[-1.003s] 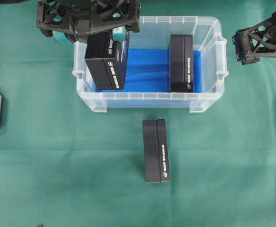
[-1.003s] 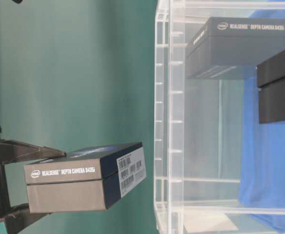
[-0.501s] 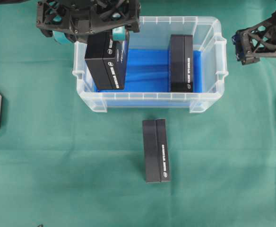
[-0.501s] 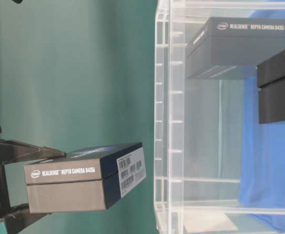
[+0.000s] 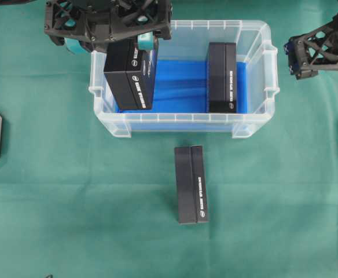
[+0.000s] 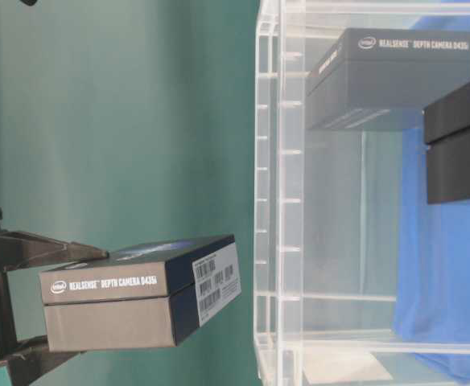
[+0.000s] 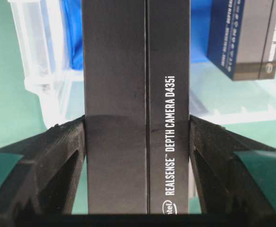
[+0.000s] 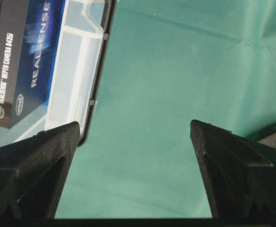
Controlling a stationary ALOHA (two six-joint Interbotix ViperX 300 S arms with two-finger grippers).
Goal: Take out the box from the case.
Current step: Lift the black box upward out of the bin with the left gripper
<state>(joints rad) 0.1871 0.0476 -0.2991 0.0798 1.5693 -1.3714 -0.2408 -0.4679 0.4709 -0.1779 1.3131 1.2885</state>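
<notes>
Boxes number three here, all black RealSense depth camera cartons. The left gripper (image 7: 138, 156) clamps one carton (image 5: 129, 75) between its two fingers (image 7: 48, 170), the pads pressed flat against the carton's long sides in the left wrist view. In the overhead view this held carton sits over the left end of the case (image 5: 256, 124), a clear plastic bin with a ribbed rim and a blue lining (image 5: 180, 87) on its floor; it overlaps the bin's left wall and looks raised above the lining, though how far it stands clear of the rim cannot be told. A second carton (image 5: 222, 77) lies inside the case towards the right end, its long side running front to back on the blue lining. A third carton (image 5: 191, 184) lies outside on the green cloth (image 5: 70, 202), near the front wall of the case and apart from it. The right gripper (image 8: 135, 156) hangs off the case's right end, fingers (image 8: 232, 165) spread wide with only green cloth between them, grasping nothing.
</notes>
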